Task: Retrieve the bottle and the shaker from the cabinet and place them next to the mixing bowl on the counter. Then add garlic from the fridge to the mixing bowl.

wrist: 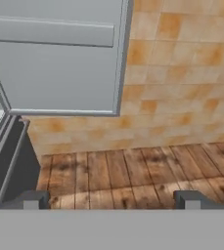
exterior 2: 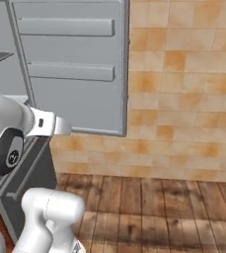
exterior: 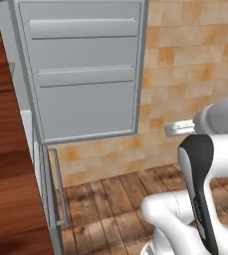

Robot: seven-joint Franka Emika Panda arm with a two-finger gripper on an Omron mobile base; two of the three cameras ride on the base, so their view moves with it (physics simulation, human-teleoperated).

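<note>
Tiled wall (wrist: pixel 182 73) behind grey, seemingly open fridge door (wrist: pixel 59 63).

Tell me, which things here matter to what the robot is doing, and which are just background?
Part of the job:
- open fridge door, with its inner shelves facing us
- gripper, jaws wide apart and holding nothing

Just background:
- tiled wall
- wooden floor
- wood panel beside the fridge

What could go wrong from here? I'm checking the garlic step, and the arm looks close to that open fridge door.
The open fridge door hangs beside the arm; swinging toward the fridge could clip its edge. The open gripper faces the wood floor and tiled wall, with no garlic in sight, so a reach now would be blind.
</note>
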